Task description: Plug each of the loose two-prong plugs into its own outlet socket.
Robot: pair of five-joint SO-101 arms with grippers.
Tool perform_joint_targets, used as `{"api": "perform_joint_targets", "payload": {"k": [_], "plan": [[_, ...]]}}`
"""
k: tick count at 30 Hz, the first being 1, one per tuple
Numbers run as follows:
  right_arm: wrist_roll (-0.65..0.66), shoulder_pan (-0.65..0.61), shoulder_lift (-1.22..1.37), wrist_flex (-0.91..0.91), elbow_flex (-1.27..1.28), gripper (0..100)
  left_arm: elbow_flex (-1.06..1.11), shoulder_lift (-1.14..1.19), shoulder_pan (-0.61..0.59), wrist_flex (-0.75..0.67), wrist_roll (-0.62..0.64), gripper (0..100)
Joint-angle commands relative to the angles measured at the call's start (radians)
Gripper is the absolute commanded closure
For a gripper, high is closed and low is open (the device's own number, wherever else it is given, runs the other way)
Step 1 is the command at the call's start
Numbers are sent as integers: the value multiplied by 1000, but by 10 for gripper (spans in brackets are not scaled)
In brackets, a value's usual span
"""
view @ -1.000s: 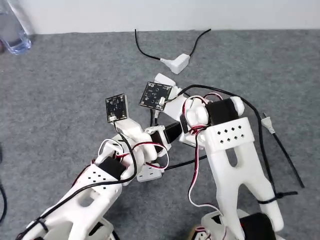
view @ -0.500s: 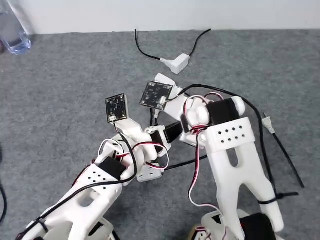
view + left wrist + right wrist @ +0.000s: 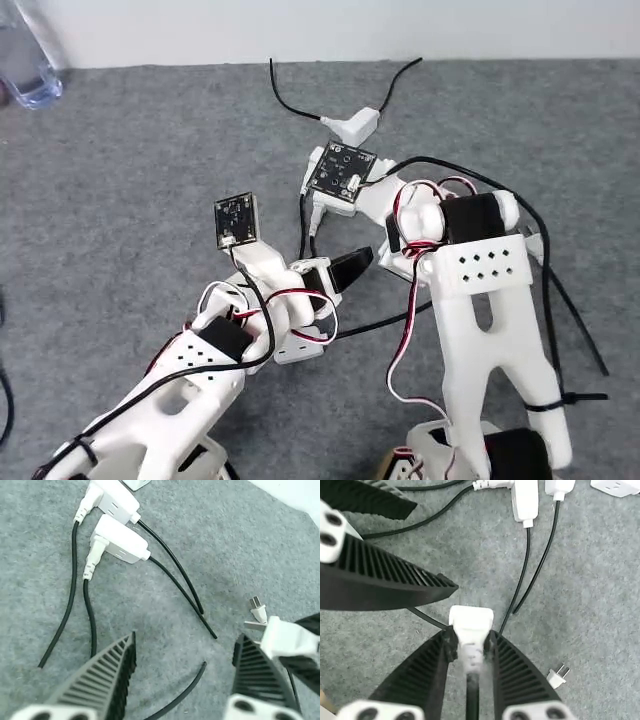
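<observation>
Looking down on grey carpet [image 3: 120,160]: the right gripper [image 3: 470,636] is clamped on a white plug [image 3: 470,620] with a black cord. Close beside it, the left gripper [image 3: 187,642] gapes wide. Two white sockets [image 3: 122,545] lie near, with a small loose plug [image 3: 556,676].

1. Carpet [image 3: 130,180], 9–11 o'clock of the arms: open passage; bottle [image 3: 25,60] at far corner.
2. 12 o'clock: sockets [image 3: 352,125] and cords [image 3: 73,570] obstruct.
3. 3 o'clock: loose plug [image 3: 257,612] on the carpet.
4. Left gripper [image 3: 187,640], jaws apart, hemmed by right gripper [image 3: 471,639] clamped on connector [image 3: 470,620].
</observation>
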Motion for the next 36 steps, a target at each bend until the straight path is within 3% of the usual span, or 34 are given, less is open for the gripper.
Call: {"api": "perform_joint_targets", "payload": {"k": [1,7,36], "plan": [[-5,-13,-42,1,-55,991,-7,-12,2,-14,0,702],[23,-48,-42,71,-57,991,-7,-12,2,-14,0,702],[-54,-107,-41,70,-120,991,-4,-12,2,-14,0,702]]}}
